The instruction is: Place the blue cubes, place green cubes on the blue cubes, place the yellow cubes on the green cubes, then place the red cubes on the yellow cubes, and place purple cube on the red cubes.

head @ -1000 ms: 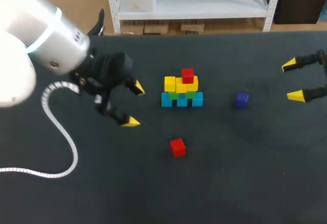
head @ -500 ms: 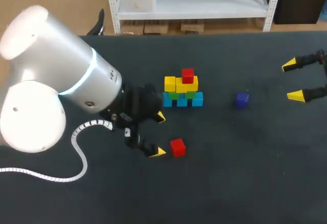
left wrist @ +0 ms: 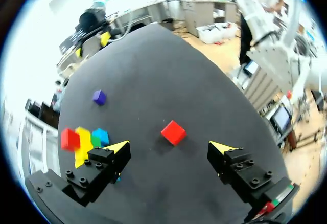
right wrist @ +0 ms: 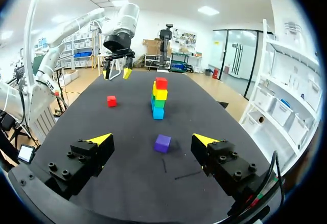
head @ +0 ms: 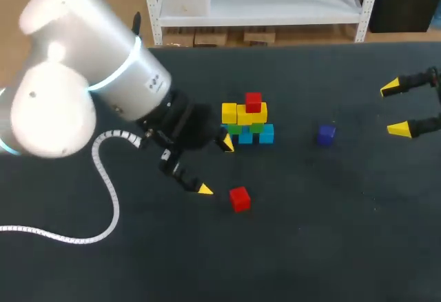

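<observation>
The loose red cube (head: 240,198) lies on the dark worktop (head: 331,247), on the robot's side of the stack (head: 246,121) and apart from it. The left tool (head: 214,166) hangs to the left of the stack and that cube. Its two fingers are spread wide and it holds nothing. In the left wrist view the cube sits just ahead of the fingers, in line with the gap between them, and neither finger touches it. One yellow tip is near the stack's left end, and the other is just beside the loose cube.

The purple cube (head: 326,134) stands alone on the worktop to the right of the stack, near it. The right tool (head: 395,109) is farther to the right of the stack, beyond the purple cube, and it is also wide open and empty. In the right wrist view the purple cube lies ahead of this tool, roughly on the line of its gap, with the stack farther off behind the cube.

By count, three blue cubes (head: 245,136) form a row at the foot of the stack, and two green cubes (head: 234,129) rest on them. Above the green ones are the yellow cubes (head: 244,114), seemingly three, though their edges run together. A single top red cube (head: 253,101) crowns the stack. With the loose one that makes two red cubes, and there is one purple cube.
</observation>
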Robot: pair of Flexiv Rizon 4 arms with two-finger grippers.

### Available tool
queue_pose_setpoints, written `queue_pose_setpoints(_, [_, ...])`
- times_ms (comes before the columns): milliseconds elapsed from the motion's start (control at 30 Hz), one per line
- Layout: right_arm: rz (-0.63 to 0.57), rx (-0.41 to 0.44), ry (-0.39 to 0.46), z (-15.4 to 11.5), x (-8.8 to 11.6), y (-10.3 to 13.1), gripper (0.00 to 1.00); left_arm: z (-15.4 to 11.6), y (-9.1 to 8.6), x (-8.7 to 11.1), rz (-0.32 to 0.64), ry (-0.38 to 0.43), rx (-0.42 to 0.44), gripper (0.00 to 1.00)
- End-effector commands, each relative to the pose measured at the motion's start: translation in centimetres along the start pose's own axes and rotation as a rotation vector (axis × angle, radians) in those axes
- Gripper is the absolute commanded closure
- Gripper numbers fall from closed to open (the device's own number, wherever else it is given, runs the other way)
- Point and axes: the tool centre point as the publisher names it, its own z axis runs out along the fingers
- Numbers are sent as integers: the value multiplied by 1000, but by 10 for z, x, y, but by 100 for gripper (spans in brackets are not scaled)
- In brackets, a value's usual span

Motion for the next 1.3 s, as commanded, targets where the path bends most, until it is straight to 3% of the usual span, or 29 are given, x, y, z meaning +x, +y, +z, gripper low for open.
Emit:
queue_pose_setpoints(33, [-1, 0, -1, 0, 0, 0, 0, 17, 20, -9, 323, 23, 361, 0])
queue_pose_setpoints(100, [-1, 0, -1, 0, 0, 0, 0, 26, 20, -14, 407, 20, 431, 0])
queue_pose_setpoints(233, [-1, 0, -1, 0, 0, 0, 0, 39, 16, -18, 469, 25, 511, 0])
queue_pose_setpoints(600, [-1, 0, -1, 0, 0, 0, 0, 58, 5, -10, 488, 138, 674, 0])
queue_pose_setpoints(967, [-1, 0, -1, 0, 0, 0, 0, 64, 1, -8, 523, 173, 734, 0])
queue_pose_setpoints(1300, [-1, 0, -1, 0, 0, 0, 0, 66, 2, -1, 452, 180, 702, 0])
